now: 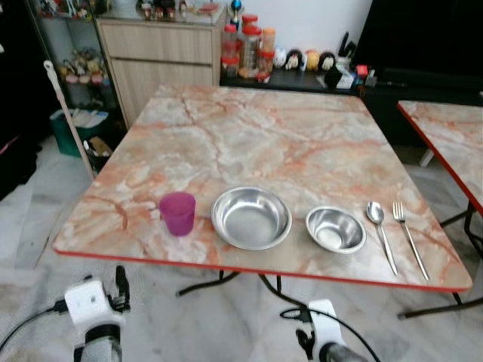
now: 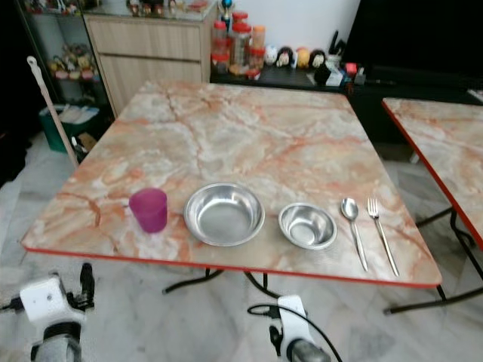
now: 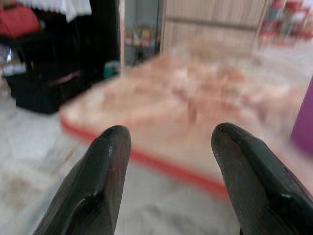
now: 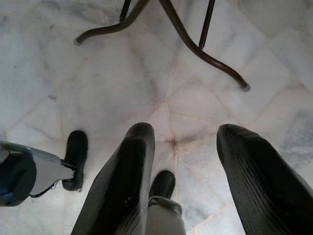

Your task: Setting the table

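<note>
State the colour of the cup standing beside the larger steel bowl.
The cup is purple-pink, translucent plastic; the left eye view shows it best.

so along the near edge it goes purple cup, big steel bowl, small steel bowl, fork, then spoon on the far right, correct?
Not quite: the last two are swapped. In the left eye view the row runs purple cup, big steel bowl, small steel bowl, then spoon, with the fork farthest right.
</note>
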